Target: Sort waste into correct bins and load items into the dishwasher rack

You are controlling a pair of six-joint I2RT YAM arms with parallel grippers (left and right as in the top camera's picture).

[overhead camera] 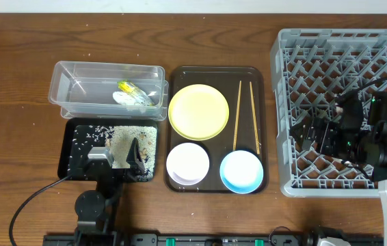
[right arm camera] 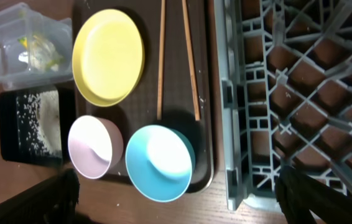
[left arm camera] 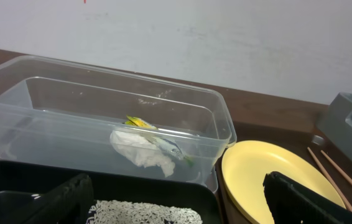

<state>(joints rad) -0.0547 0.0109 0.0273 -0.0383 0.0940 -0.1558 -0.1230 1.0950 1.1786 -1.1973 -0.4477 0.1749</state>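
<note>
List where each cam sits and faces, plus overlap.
Overhead: fixed above the table, looking straight down; shows left hand over black tray, right hand over rack.
Left wrist: low over the black tray, facing clear tub; own fingers at bottom.
Right wrist: above rack edge, looking down at brown tray; own fingers in bottom corners.
Shared: yellow plate in all three.

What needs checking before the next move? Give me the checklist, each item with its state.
1. Wrapper in clear tub: ok.
2. Rice grains in black tray: ok.
3. Yellow plate, white bowl, blue bowl, chopsticks in dishwasher rack: not ok, all on the brown tray.
4. Left gripper jaws open, holding nothing: ok.
5. Right gripper jaws open, holding nothing: ok.
</note>
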